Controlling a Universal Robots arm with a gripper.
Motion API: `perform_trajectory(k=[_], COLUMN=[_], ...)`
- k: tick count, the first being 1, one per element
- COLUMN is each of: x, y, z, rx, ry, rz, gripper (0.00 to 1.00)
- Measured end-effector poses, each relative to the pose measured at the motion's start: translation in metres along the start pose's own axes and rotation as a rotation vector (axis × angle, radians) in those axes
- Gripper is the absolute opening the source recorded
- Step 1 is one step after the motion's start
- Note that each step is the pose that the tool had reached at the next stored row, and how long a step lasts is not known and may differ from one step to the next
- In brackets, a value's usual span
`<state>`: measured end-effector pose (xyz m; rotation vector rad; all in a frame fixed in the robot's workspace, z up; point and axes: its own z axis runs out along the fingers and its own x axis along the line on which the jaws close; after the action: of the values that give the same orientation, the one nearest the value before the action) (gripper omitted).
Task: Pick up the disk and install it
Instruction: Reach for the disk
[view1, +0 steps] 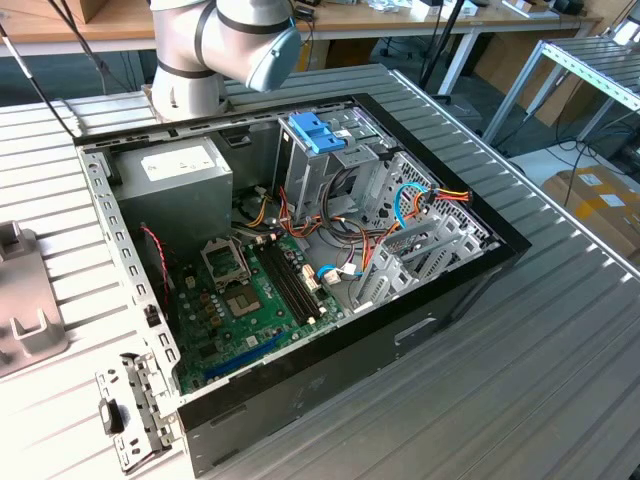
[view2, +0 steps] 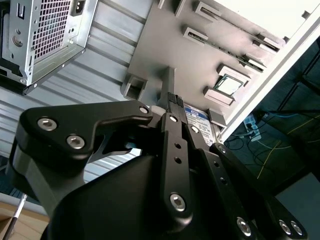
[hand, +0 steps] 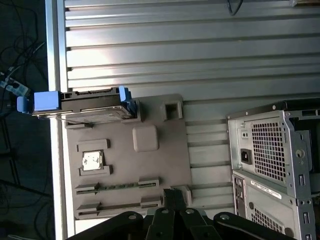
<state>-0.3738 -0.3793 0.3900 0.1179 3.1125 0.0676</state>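
- Broadly, a slatted table (view1: 520, 330) carries an open computer case (view1: 300, 260).
- Grey tray (hand: 150, 165) lies beside the case.
- Silver-grey disk (hand: 82, 106), blue-framed, stands on edge at the tray's corner.
- Gripper (hand: 174, 196) hovers apart from it; its jaws are shut.

The disk (hand: 85, 107), silver-grey metal clipped in a light-blue plastic frame, stands on its long edge in a slot at one end of the grey fixture plate (hand: 170, 150).

My black tool (view2: 171, 102) hangs over the grey holder plate (view2: 165, 30) on the ribbed tabletop (view2: 107, 65). The disk (view2: 199, 116) (mostly hidden behind my tool) sits near a small chip (view2: 228, 85). The computer case (view2: 45, 35) stands apart from the plate.
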Motion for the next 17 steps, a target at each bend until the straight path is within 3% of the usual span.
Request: perform_trajectory(k=[17], x=[0.008], y=[0.0043], z=[0.0005], rx=[0.0], ry=[-0.0001], rz=[0.0], gripper=[0.11])
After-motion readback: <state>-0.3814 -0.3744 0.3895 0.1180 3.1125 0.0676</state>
